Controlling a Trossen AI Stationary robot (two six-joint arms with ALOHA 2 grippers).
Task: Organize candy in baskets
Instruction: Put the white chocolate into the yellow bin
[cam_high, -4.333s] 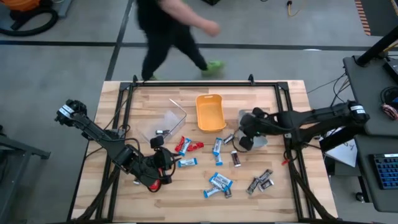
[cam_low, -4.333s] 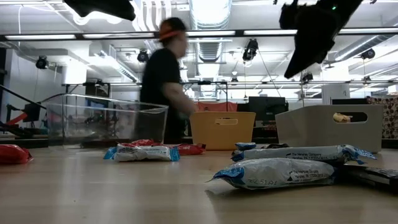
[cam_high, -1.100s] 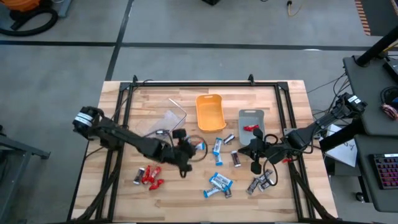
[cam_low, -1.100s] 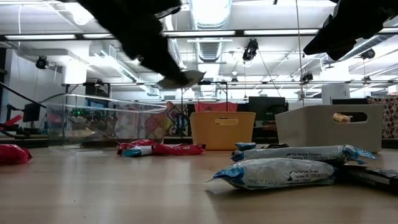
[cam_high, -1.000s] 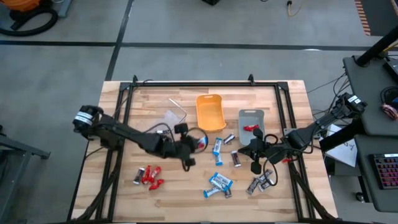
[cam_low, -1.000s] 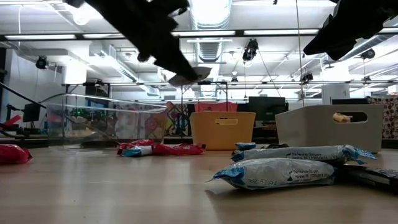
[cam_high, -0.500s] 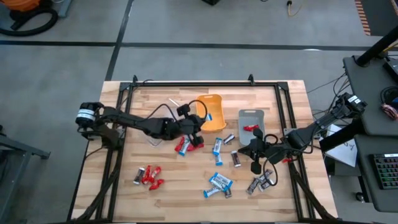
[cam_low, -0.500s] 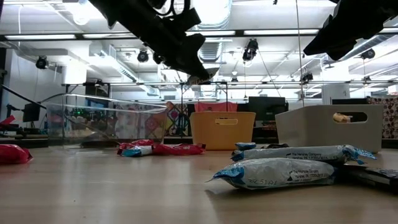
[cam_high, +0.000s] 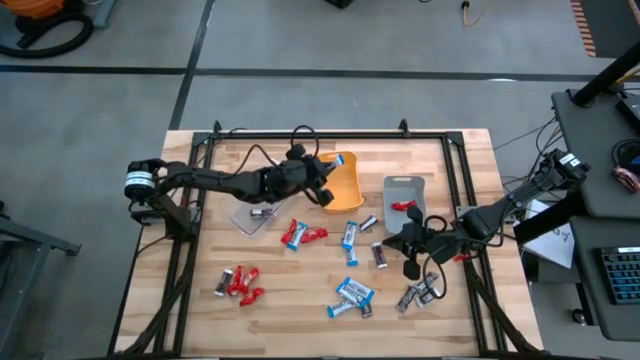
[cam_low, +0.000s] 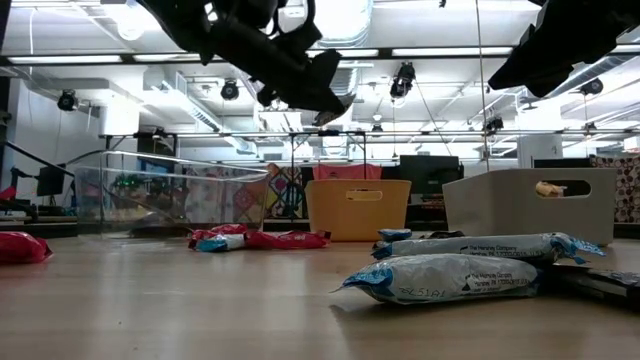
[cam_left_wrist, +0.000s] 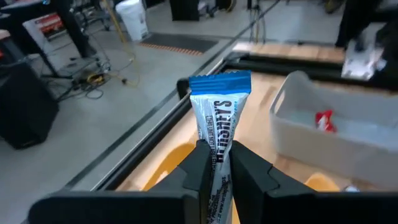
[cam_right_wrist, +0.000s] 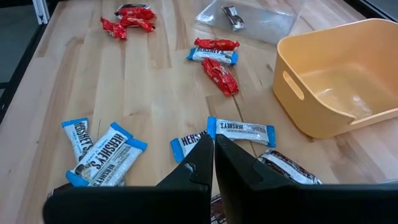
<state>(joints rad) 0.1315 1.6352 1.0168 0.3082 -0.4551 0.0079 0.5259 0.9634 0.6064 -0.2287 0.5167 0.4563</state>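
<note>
My left gripper (cam_high: 328, 172) hangs above the orange basket (cam_high: 340, 188), shut on a blue-and-white candy bar (cam_left_wrist: 219, 118). My right gripper (cam_high: 412, 248) hovers shut above the table, near the grey basket (cam_high: 405, 190), which holds one red candy (cam_high: 403, 206). The clear basket (cam_high: 262, 205) holds a dark candy (cam_high: 258, 212). Red, blue-and-white and dark candies lie loose on the table: three red ones with a dark one, a mixed group (cam_high: 300, 235), blue ones (cam_high: 350, 295) and dark ones (cam_high: 420, 293). My left gripper pinches the blue-and-white bar by its lower part (cam_left_wrist: 216, 152) between the two fingers. The bar lies along the fingers, and its crimped blue end (cam_left_wrist: 219, 84) sticks out past the fingertips. It is lifted clear, above the orange basket (cam_left_wrist: 165, 163).
The three baskets stand in a row toward the far side of the table. Loose candies are scattered over the middle and near right. The table's near left corner and far left have bare wood. A black frame runs around the table edge (cam_high: 300, 135).
My left gripper has carried the blue-and-white bar from above the table's middle toward the far edge and a little right, and now stands over the orange basket, still shut on it.
</note>
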